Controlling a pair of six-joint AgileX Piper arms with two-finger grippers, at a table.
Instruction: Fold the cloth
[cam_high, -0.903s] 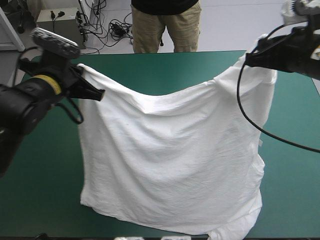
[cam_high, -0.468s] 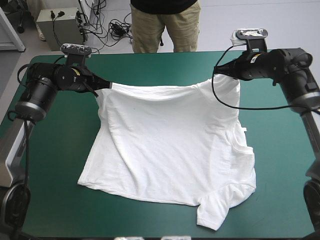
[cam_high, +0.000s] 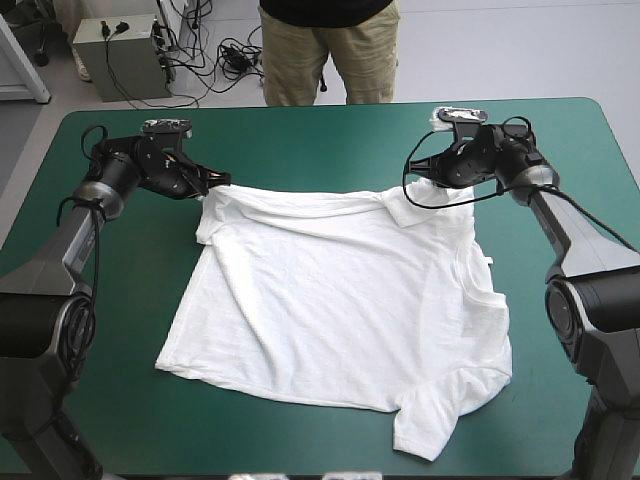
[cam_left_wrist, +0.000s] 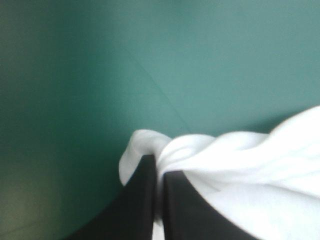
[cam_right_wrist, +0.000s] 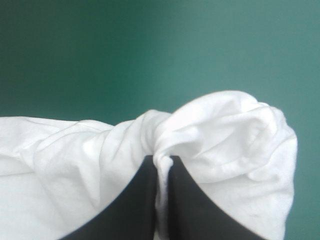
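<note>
Plainly, the work stood at its opening stage: the T-shirt (cam_high: 340, 300) lay spread over the middle of the teal-green cover (cam_high: 300, 135), mostly flat and a single layer deep as far as the high view showed, with no fold yet made in it. Its far edge was pinched at both corners. The left gripper (cam_high: 222, 181) had its black fingers all but closed on a twist of white cloth at the far-left corner, and the right gripper (cam_high: 415, 172) was likewise clamped on a bunched wad at the far-right corner. Both sat low, close to the table, so the cloth between them sagged onto the cover rather than hanging free. The spreading looked nearly finished, though not clean: shallow wrinkles ran across the far part, the right-hand corner was gathered into a lump, and one sleeve (cam_high: 430, 425) stuck out at the near right, skewed from the body. By my judgement everything that counts as folding remained to be done: the smoothing of the held corners, then the doubling over of sides and sleeves, then the final halving into a bundle.
</note>
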